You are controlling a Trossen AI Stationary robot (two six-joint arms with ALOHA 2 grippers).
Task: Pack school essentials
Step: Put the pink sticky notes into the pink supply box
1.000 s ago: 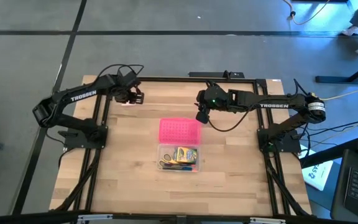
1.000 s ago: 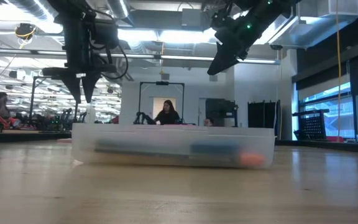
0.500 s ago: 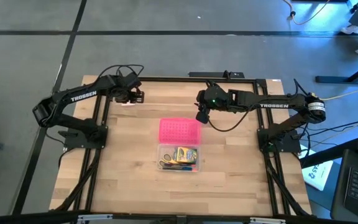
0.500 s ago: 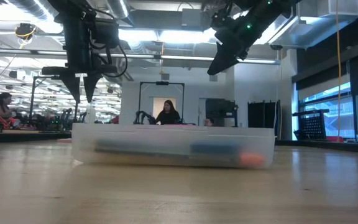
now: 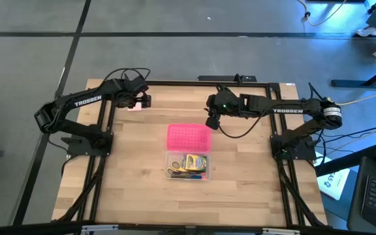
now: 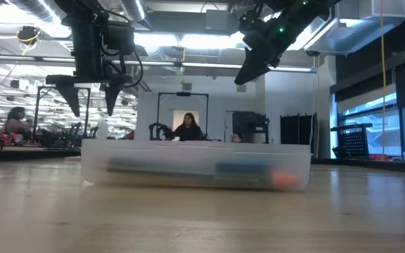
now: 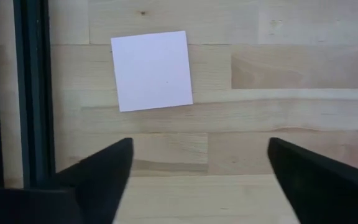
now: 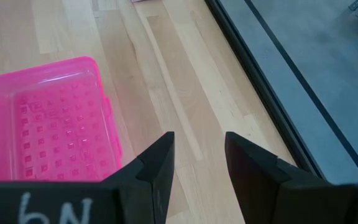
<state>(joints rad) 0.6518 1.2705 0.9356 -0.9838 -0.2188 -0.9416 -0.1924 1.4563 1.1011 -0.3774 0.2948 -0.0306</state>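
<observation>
The pale pink square pad (image 7: 151, 70) lies flat on the wood at the table's far left. My left gripper (image 7: 194, 177) hangs above it, pointing steeply down, open wide, with nothing between its fingers; it also shows in the low view (image 6: 88, 105). The clear case (image 5: 188, 165) stands at the table's middle with its pink lid (image 5: 188, 138) laid open toward the far side. It holds the yellow-green crayon box (image 5: 194, 161) and the yellow-handled scissors (image 5: 173, 172). My right gripper (image 8: 199, 155) hovers beyond the lid's far right corner, open by a narrow gap and empty.
A black frame rail (image 7: 27, 93) runs close beside the pad at the table's left edge. Bare wood lies on both sides of the case and toward the near edge. A person (image 6: 188, 128) sits in the room behind the table.
My left gripper has opened wide where it hangs above the pad, without shifting. The right arm and the case have kept still.
</observation>
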